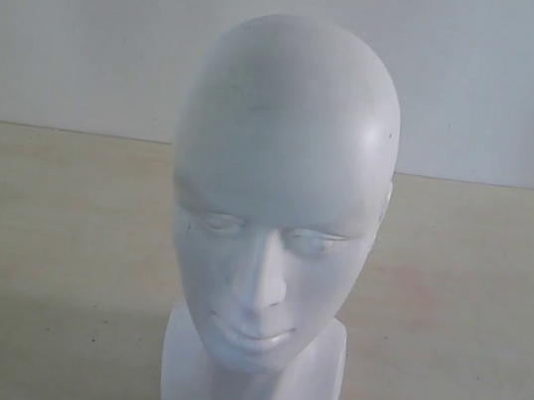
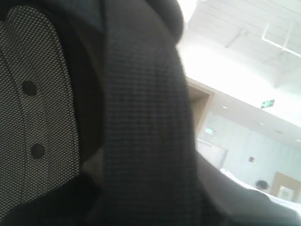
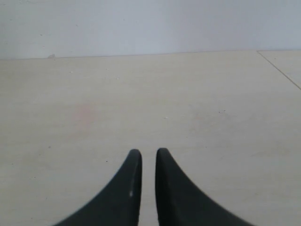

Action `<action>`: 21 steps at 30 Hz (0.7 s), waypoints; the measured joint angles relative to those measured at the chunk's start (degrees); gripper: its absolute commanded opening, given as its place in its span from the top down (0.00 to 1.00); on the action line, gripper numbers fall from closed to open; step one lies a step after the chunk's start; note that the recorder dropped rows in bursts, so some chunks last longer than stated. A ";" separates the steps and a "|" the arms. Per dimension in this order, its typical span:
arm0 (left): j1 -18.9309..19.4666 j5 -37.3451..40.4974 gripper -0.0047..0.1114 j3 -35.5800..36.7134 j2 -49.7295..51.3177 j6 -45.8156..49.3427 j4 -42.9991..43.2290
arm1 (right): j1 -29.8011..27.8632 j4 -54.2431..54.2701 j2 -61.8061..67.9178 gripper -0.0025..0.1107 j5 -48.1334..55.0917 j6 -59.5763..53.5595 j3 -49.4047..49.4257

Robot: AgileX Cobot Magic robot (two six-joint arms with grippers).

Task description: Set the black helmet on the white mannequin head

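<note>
The white mannequin head (image 1: 278,192) stands upright on its square base (image 1: 318,394) in the middle of the exterior view, facing the camera and bare. No arm or gripper shows there. The black helmet (image 2: 141,117) fills the left wrist view from the inside: dark padded lining and a dotted mesh pad (image 2: 33,94), with a room's ceiling beyond it. It is up off the table, carried by my left gripper, whose fingers are hidden by the lining. My right gripper (image 3: 146,153) hovers low over bare table, fingers nearly together with nothing between them.
The pale wooden table (image 1: 42,227) runs back to a white wall (image 1: 73,20). A seam or edge (image 3: 280,70) crosses the table's far corner in the right wrist view.
</note>
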 measured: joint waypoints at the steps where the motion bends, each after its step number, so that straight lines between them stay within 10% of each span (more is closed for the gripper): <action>1: 0.36 -1.11 0.92 0.21 0.00 -0.40 -0.01 | 0.00 0.00 0.00 0.87 0.00 0.12 0.00; 21: 9.19 -25.62 0.92 14.27 0.94 -4.05 -10.56 | 0.00 0.00 0.00 0.87 0.00 0.11 0.00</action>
